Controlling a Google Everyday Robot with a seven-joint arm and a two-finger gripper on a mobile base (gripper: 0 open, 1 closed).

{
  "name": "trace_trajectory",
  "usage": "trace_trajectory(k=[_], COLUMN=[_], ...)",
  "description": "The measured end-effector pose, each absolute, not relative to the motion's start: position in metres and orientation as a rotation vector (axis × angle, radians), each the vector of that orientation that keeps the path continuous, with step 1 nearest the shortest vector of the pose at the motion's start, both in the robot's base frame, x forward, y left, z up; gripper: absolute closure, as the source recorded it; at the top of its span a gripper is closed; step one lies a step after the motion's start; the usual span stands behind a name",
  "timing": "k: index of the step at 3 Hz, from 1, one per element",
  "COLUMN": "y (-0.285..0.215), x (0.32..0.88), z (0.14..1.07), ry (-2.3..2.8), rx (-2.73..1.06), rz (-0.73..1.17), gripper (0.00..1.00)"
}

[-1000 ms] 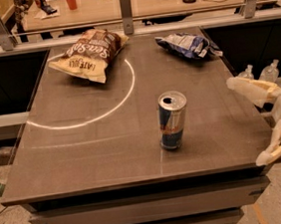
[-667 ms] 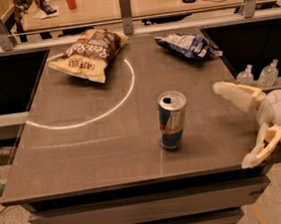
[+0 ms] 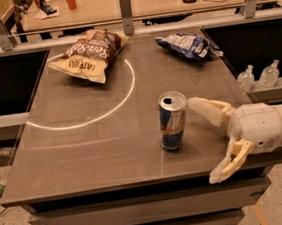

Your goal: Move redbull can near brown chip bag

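Observation:
The redbull can (image 3: pixel 172 120) stands upright on the grey table (image 3: pixel 84 145), right of the middle and toward the front. The brown chip bag (image 3: pixel 90 54) lies at the far left of the table. My gripper (image 3: pixel 208 141) comes in from the right, just right of the can. Its two cream fingers (image 3: pixel 210 111) are spread wide apart. The upper fingertip is close beside the can's upper right side. The lower finger hangs over the table's front edge. The gripper holds nothing.
A smaller blue and white bag (image 3: pixel 188 45) lies at the far right of the table. A white arc (image 3: pixel 111 109) is marked on the tabletop. Two clear bottles (image 3: pixel 258 76) stand on a ledge to the right. A railing and desk run behind.
My gripper has moved left across the table's right edge toward the can, fingers still spread. The can and both bags have not moved.

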State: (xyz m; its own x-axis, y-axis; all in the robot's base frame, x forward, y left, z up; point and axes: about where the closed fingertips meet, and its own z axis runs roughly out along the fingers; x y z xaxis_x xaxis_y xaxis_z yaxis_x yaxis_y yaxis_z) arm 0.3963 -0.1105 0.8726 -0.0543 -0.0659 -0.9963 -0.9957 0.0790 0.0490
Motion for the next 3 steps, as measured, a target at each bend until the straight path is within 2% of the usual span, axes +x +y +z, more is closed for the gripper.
trace_trajectory(k=[2,3], y=[-0.052,-0.041], x=[0.413,0.424], z=[0.875,0.879], ry=[1.231,1.201], rx=[-1.238,-1.260], rz=[1.181,1.179], gripper=[0.00,0.18])
